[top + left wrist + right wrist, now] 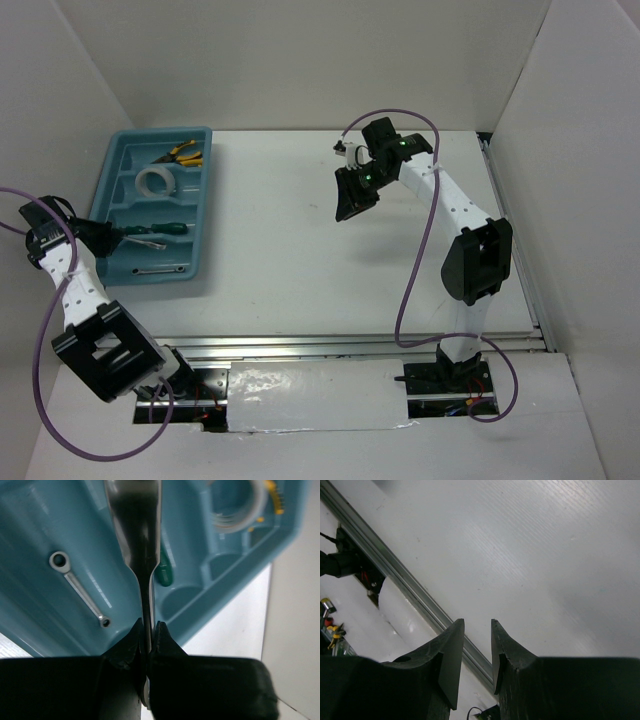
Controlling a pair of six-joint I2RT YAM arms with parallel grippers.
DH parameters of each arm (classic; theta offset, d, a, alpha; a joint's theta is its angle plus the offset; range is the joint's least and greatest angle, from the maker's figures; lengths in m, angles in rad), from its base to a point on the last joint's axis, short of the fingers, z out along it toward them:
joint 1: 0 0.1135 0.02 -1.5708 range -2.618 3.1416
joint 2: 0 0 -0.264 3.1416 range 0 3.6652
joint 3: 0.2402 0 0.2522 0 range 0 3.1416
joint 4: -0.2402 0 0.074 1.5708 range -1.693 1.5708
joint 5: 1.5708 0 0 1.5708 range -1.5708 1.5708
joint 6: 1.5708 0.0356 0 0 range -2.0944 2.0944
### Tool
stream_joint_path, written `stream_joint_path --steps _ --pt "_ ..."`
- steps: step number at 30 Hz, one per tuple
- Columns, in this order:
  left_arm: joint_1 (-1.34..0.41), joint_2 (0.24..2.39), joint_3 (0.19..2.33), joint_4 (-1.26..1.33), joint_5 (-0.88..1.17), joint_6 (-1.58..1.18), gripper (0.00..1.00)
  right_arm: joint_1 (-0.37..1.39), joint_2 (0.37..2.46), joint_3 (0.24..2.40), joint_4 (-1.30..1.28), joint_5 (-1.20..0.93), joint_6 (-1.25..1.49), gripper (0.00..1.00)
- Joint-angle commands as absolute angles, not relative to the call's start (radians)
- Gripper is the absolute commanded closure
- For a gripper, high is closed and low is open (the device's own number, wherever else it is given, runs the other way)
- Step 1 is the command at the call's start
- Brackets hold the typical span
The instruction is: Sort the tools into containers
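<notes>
The left fingers [125,652] pinch a slim, shiny wrench [137,530] over the tray [30,595].

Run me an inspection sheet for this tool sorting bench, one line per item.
Surface: white table, a few small faint marks seen.
Job's things: light blue tray holds pliers, tape ring, green-handled screwdriver and a loose wrench; the held wrench hangs over the tray.
Clutter: nothing seen.
Grippers: left gripper shut on the held wrench; right gripper open and empty above the table.
Cables: left purple cable and right purple cable loop beside their arms.
Surroundings: white walls; metal rail along the near edge.
</notes>
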State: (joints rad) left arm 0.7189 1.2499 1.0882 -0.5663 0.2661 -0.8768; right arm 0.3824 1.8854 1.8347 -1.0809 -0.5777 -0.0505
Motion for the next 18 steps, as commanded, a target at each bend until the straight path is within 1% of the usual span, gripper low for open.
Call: stream_joint_path --steps 1,7,13,15,16,17,18 --pt "0.739 1.285 1.071 -0.539 0.287 -0.865 1.00 0.385 1.851 1.830 -1.068 -0.557 -0.063 0.65" --pt "0.719 1.361 0.996 -0.495 0.311 -0.949 1.00 0.383 1.858 1.833 -1.068 -0.569 -0.063 0.65" --pt "0.669 1.373 0.951 -0.445 0.247 -1.017 1.00 0.379 1.867 1.813 -1.075 -0.583 -0.074 0.66" --pt "0.660 1.373 0.945 -0.431 0.241 -1.037 0.98 0.379 1.870 1.809 -1.074 -0.584 -0.075 0.66" --pt "0.654 1.371 0.934 -0.422 0.241 -1.045 0.95 0.376 1.871 1.809 -1.074 -0.587 -0.075 0.66" --pt "0.652 1.371 0.933 -0.413 0.233 -1.051 0.90 0.376 1.874 1.807 -1.074 -0.589 -0.075 0.66" --pt "0.647 1.371 0.931 -0.410 0.224 -1.054 0.89 0.376 1.875 1.809 -1.074 -0.591 -0.074 0.66"
